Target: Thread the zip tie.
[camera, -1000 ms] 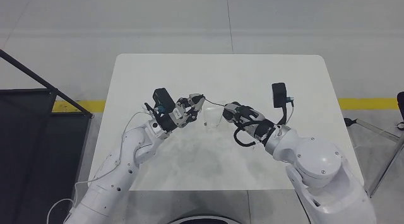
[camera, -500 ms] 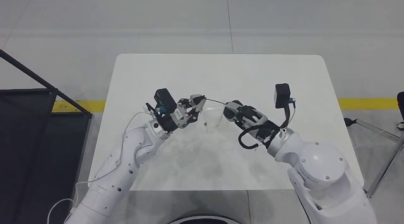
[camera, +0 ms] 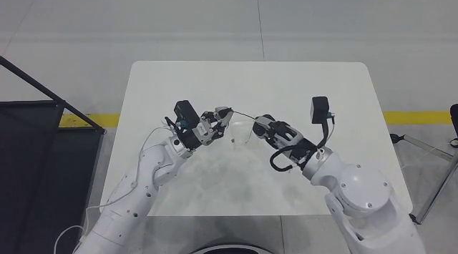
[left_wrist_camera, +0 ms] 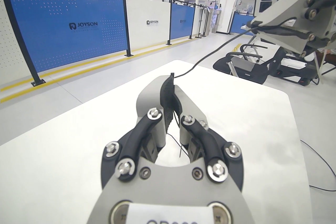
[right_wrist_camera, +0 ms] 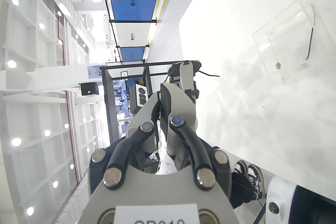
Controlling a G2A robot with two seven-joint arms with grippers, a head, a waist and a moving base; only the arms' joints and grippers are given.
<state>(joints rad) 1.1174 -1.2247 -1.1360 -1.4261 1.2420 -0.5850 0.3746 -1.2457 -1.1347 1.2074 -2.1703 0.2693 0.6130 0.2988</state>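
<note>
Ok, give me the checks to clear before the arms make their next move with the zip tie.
1. Left pincer shut on the zip tie: ok.
2. Right pincer shut on the other end: ok.
3. Zip tie spans between the two pincers, off the table: ok.
4. Tail lined up with or entered into the head: cannot tell, too small to make out.
5. Clear tray lies on the table, apart from both pincers: ok.
</note>
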